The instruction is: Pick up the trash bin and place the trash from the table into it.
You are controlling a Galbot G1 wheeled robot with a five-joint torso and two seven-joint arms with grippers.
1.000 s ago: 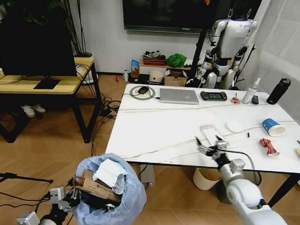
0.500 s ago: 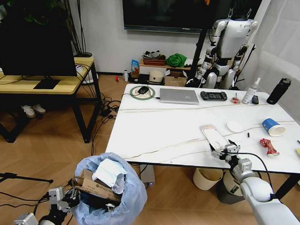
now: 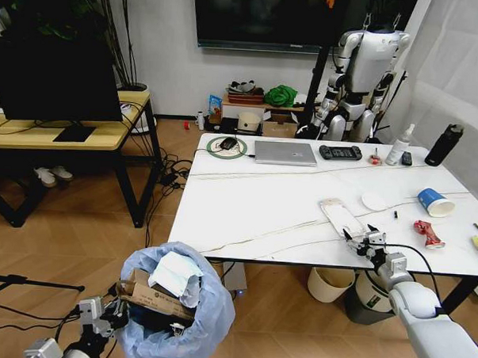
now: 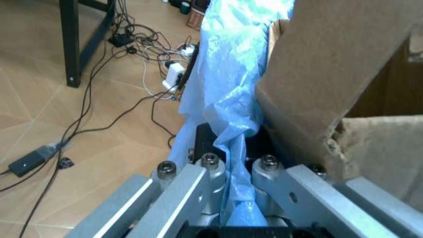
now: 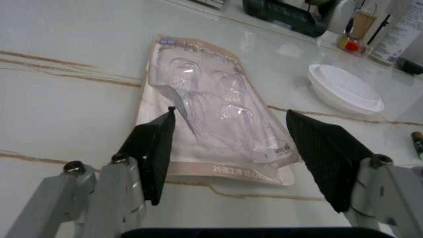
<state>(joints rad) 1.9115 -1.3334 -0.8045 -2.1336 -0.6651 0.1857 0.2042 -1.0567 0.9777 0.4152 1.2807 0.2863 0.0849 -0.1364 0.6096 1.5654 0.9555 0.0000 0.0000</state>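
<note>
The right gripper [image 3: 360, 239] has moved sideways and down toward the table [image 3: 246, 207] over the last second, from a spot short of the clear pack [image 3: 339, 216] to the pack's near end, and its fingers [image 5: 153, 148] now stand spread on either side of that end without touching it. In the right wrist view the pack [image 5: 218, 119] lies flat on the marble, its bubbled clear front up, with the jaws wide open around its lower edge (the white lid [image 5: 345, 88] beside it sits just off the pack). This looks like the lining-up before a grasp, so the pack is probably the next piece of trash to go. The rest has not moved: the blue cup [image 3: 435, 202] and the crushed red can [image 3: 428, 232] lie farther toward the right end of the table, well apart from the gripper. The bin [image 3: 176, 307] hangs low beside the table's left corner, already holding torn cardboard [image 3: 148, 295] and white paper [image 3: 176, 274]. The left gripper [image 3: 106, 317] is at its rim, and the left wrist view shows its fingers [image 4: 185, 191] pressed together on a fold of the blue bag [image 4: 228, 114]. A flat, thin pack may be hard to lift off a smooth top.
</note>
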